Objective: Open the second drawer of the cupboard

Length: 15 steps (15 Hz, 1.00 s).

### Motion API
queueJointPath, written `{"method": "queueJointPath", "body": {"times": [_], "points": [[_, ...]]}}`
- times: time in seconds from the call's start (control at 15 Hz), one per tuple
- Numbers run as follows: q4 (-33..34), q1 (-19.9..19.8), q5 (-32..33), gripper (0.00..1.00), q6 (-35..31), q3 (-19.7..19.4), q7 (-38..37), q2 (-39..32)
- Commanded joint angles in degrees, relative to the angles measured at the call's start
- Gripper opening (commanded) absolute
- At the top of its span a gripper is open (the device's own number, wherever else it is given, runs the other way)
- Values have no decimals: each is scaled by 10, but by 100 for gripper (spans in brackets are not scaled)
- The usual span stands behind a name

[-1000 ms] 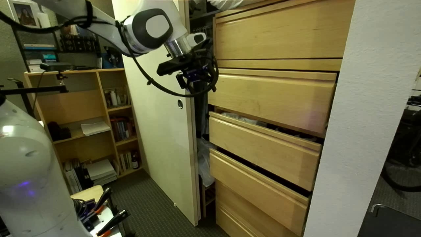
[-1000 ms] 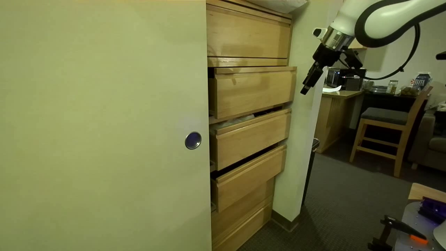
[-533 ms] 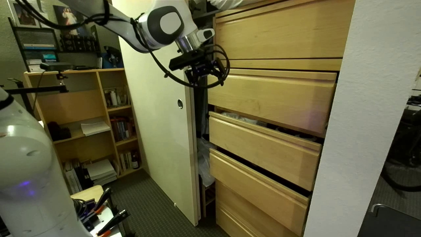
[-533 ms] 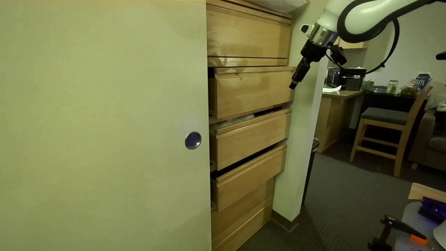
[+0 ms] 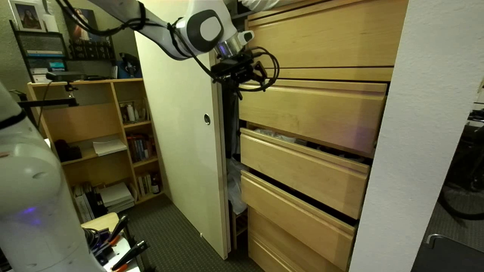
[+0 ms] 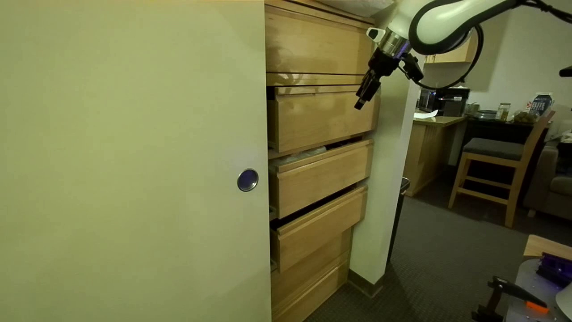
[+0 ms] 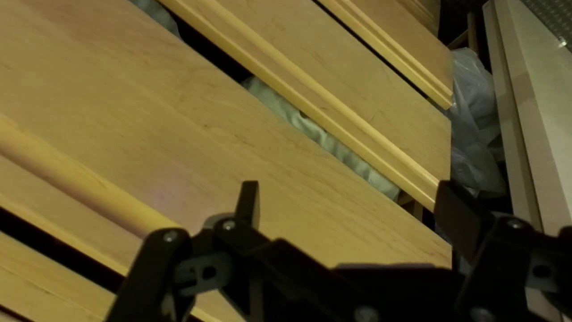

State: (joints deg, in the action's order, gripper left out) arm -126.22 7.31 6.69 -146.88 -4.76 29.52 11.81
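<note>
The cupboard (image 5: 325, 41) is pale wood with stacked wide handle-less fronts; it also shows in an exterior view (image 6: 317, 44). Its second drawer (image 5: 314, 117) stands slightly proud, and its left side shows in an exterior view (image 6: 326, 118). My gripper (image 5: 252, 90) is in front of the second drawer's upper part in both exterior views (image 6: 360, 105). In the wrist view the gripper's fingers (image 7: 346, 192) are wide apart with nothing between them. Several drawer fronts are in view behind them. No contact with the drawer shows.
A third drawer (image 5: 302, 166) and a fourth drawer (image 5: 298, 215) below are partly pulled out. The cream door panel (image 5: 185, 151) stands beside the drawers. A white wall (image 5: 419, 132) borders the cupboard's other side. A wooden bookshelf (image 5: 87, 122) stands behind the arm.
The arm has swung toward the cupboard, bringing the gripper in front of the second drawer's upper part in the exterior views. The drawers and the door panel have not moved.
</note>
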Motion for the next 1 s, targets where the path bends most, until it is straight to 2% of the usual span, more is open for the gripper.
{"method": "queueJointPath", "body": {"times": [0.0, 0.6, 0.93], "points": [[49, -5, -21, 100, -24, -1, 58, -36], [145, -25, -63, 100, -22, 4, 118, -90], [191, -34, -100, 100, -13, 10, 192, -115]]}}
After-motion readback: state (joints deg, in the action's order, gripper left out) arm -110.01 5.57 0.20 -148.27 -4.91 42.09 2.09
